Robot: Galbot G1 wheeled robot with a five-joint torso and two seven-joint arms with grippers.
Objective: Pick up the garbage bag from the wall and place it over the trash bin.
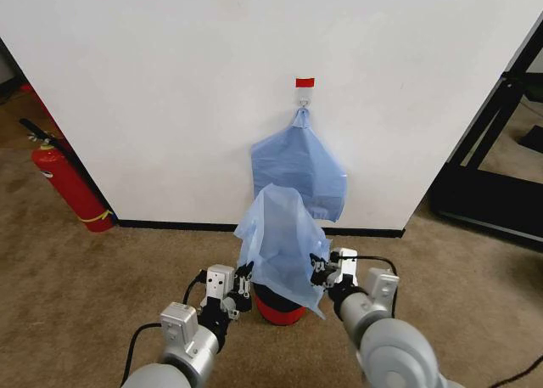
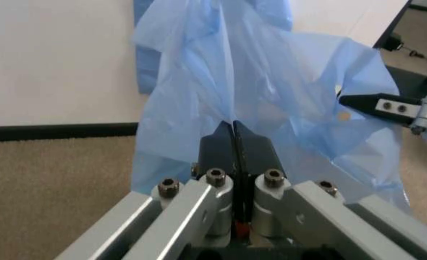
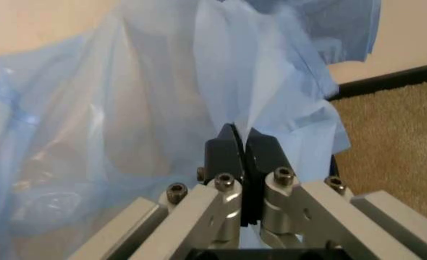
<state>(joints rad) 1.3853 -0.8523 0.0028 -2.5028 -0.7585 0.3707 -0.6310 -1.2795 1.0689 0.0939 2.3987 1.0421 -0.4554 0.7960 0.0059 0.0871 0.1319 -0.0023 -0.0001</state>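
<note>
**A:** Starting from the left, what is sitting by the wall?

**B:** A red fire extinguisher is standing on the brown carpet, close against the black baseboard. It is well apart from the work.

**A:** And the left gripper?

**B:** It is hovering high over the carpet, just left of the trash bin. Its black fingers are pressing together with a fold of the garbage bag pinched between them; the left wrist view is showing the plastic rising straight out of the closed tips.

**A:** Where is the bag, then?

**B:** The light-blue bag is being held in the air above the bin, hiding its upper part from view, so only the red base is peeking out below. Its top is standing up in a loose peak in front of the wall.

**A:** What is hanging behind it?

**B:** A flat bundle of blue bags is hanging against the wall from a hook under a small red-and-white tag, gathered to a point at the top.

**A:** And the right side?

**B:** The right gripper is holding the bag's opposite edge, just right of the bin. Its fingers are also closing tight on the thin plastic, as the right wrist view is showing. Farther right, a black frame is standing on the carpet.
</note>
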